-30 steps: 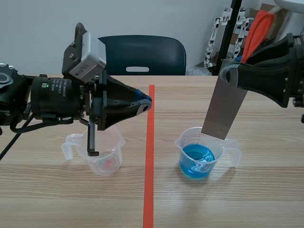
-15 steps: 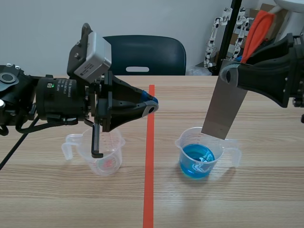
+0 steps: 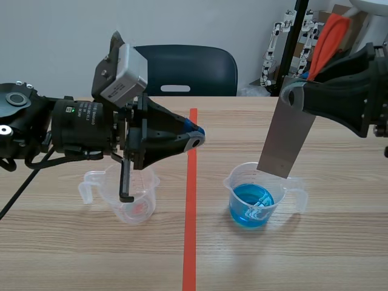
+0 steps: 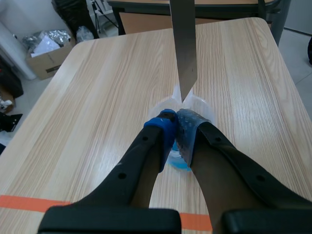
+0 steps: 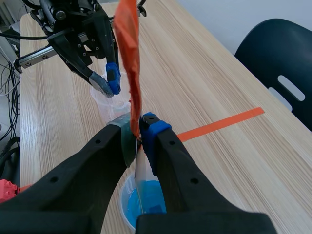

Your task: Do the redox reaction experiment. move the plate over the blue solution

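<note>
While right claw (image 5: 140, 127) clamps plate (image 3: 285, 140) above blue solution (image 3: 251, 205); left claw (image 4: 176, 126) clenched, empty.

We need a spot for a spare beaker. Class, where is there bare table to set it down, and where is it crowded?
Free: the near strip of table in front of both beakers, either side of the tape line. Crowded: the clear beaker sits under the left gripper, and the plate in the right gripper hangs over the blue beaker.
</note>
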You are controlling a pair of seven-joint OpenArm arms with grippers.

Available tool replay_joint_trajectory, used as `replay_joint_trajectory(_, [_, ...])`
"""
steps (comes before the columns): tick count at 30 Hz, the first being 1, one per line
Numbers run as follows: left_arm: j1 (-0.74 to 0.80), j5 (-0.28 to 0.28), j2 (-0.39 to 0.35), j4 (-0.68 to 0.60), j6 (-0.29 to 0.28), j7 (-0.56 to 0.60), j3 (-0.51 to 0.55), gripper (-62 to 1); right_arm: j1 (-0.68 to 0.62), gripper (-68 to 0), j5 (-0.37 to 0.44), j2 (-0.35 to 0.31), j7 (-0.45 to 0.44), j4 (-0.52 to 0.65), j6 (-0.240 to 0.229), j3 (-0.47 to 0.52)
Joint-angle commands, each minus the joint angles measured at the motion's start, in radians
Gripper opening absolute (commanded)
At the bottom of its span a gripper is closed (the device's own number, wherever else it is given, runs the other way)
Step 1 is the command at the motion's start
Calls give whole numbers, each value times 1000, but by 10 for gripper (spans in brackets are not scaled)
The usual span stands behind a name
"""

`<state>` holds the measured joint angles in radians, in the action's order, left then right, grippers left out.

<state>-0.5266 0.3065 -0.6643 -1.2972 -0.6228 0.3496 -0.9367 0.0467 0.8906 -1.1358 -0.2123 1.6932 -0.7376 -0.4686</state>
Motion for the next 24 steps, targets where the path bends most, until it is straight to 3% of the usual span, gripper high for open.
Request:
replay_joint_trajectory(1, [-9,11,12,2,1,19,-1,-582,20,-669,21,0,-19,3,-8,10])
replay_joint_trajectory(24, [-9,26,16,6,-2,19,-1,-582,20,-669,21,0,-19,3,-8,10])
